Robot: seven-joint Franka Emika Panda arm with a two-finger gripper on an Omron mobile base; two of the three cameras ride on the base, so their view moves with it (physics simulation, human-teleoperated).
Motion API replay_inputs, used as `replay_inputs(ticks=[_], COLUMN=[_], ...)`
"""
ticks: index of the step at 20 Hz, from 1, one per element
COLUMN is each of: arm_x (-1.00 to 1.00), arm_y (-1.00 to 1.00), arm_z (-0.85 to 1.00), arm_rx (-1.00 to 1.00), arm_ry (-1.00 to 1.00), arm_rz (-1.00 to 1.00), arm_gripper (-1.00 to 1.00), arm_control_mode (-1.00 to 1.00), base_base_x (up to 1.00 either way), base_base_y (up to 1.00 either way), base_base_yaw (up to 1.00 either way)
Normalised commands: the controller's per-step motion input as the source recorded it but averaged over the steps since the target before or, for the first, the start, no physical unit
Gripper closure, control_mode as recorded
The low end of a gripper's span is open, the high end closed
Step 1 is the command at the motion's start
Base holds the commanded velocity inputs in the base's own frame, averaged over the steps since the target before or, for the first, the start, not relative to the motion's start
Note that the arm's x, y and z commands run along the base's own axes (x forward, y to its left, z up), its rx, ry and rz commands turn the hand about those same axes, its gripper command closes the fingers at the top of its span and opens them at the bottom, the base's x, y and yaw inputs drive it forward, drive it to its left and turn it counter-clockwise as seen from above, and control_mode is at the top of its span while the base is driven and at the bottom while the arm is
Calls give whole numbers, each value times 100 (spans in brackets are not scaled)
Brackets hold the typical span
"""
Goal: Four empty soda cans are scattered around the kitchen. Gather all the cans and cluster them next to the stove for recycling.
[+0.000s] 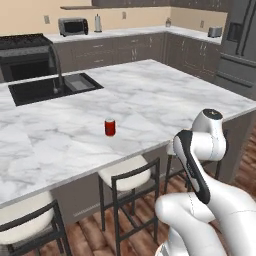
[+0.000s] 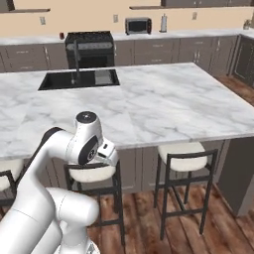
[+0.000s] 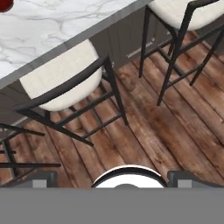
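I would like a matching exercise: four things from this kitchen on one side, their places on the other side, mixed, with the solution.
Things:
1. red can
2. sink
3. microwave
4. stool

Places:
A. on the back counter by the wall
B. on the wood floor beside the island
C. standing upright on the island top
D. set into the island top

Pairs: 1-C, 2-D, 3-A, 4-B

Even bright light, soft shadows, low-res
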Motion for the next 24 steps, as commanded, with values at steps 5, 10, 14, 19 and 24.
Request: replay_inputs(ticks=[5, 10, 14, 19, 24], arm_x=[0, 0, 0, 0, 0], arm_y=[0, 0, 0, 0, 0], arm_z=[0, 0, 0, 0, 0], arm_rx=[0, 0, 0, 0, 0], arm_ry=[0, 0, 0, 0, 0], arm_rz=[0, 0, 0, 0, 0], arm_gripper=[-100, -100, -100, -100, -100], arm_control_mode=[100, 100, 100, 100, 100], base_base_x=[62, 63, 33, 26, 38], base_base_y=[11, 12, 18, 33, 68], base_base_yaw=[12, 8, 3, 0, 3])
